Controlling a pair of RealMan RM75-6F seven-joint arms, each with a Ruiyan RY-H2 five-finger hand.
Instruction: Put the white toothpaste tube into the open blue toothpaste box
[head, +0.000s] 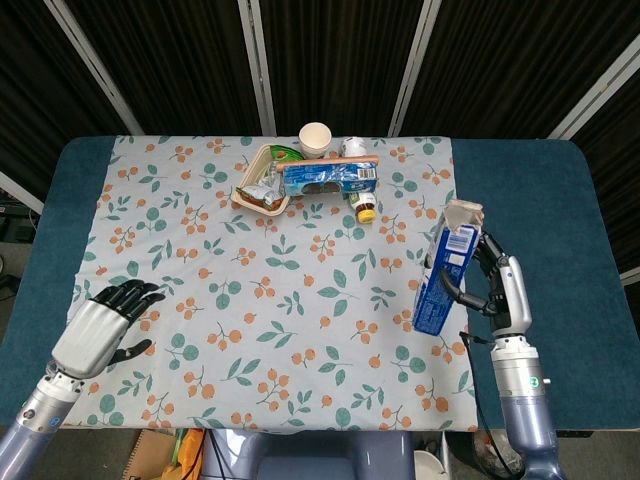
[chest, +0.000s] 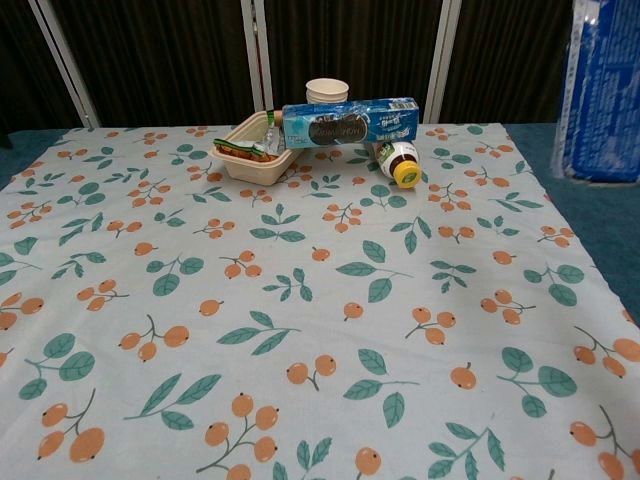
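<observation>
My right hand (head: 497, 291) grips the blue toothpaste box (head: 443, 281) and holds it upright above the table's right side, over the edge of the floral cloth. The box's open flaps (head: 463, 214) point up. In the chest view the same box (chest: 606, 92) fills the top right corner, and no hand shows there. My left hand (head: 101, 324) hovers at the front left corner of the table, fingers apart and holding nothing. No white toothpaste tube shows in either view; I cannot see into the box.
At the back middle of the floral cloth (head: 200, 250) stand a paper cup (head: 315, 137) and a beige tray (head: 255, 168) of packets. A teal carton (head: 330, 178) lies against the tray, with a yellow-capped bottle (head: 365, 208) beside it. Dark blue table (head: 530, 200) flanks the cloth.
</observation>
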